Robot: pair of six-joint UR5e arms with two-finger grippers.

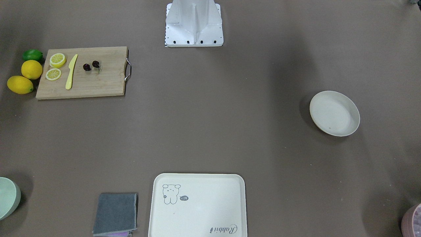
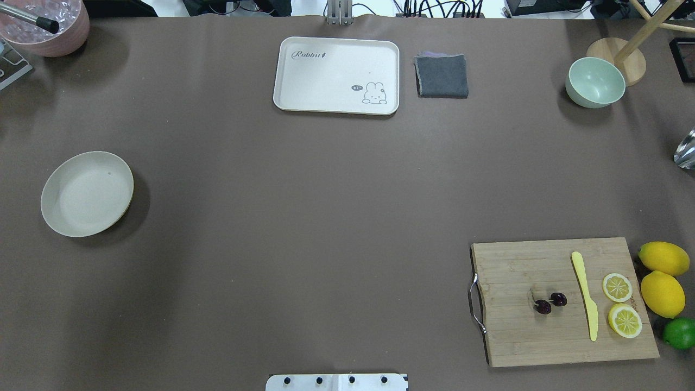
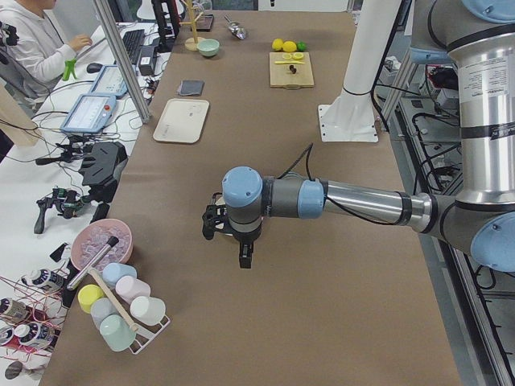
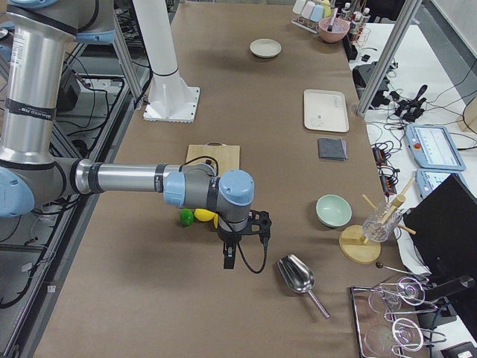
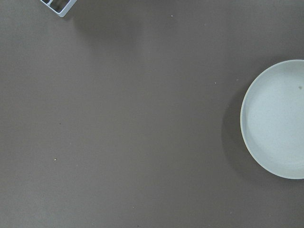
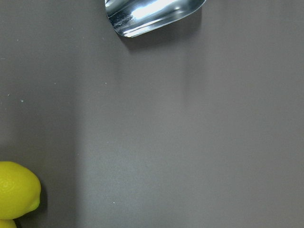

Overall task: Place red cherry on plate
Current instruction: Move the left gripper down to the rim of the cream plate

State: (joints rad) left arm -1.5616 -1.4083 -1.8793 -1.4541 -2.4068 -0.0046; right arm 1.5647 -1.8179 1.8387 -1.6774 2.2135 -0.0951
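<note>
- The red cherry (image 1: 91,65) lies on the wooden cutting board (image 1: 98,82) at the upper left of the front-facing view, just right of the yellow knife (image 1: 71,71).
- The plate (image 1: 334,113) sits on the table (image 1: 213,115) at the right of that view, well apart from the board.
- My left hand (image 3: 244,259) hangs above the table, pointing down. I cannot tell whether it is clenched or released.
- My right hand (image 4: 229,261) hangs near the lemons (image 4: 203,216), and again I cannot tell.

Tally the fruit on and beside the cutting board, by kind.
Red cherries: 2
Lemon slices: 2
Whole lemons: 2
Lime: 1
Total: 7
</note>
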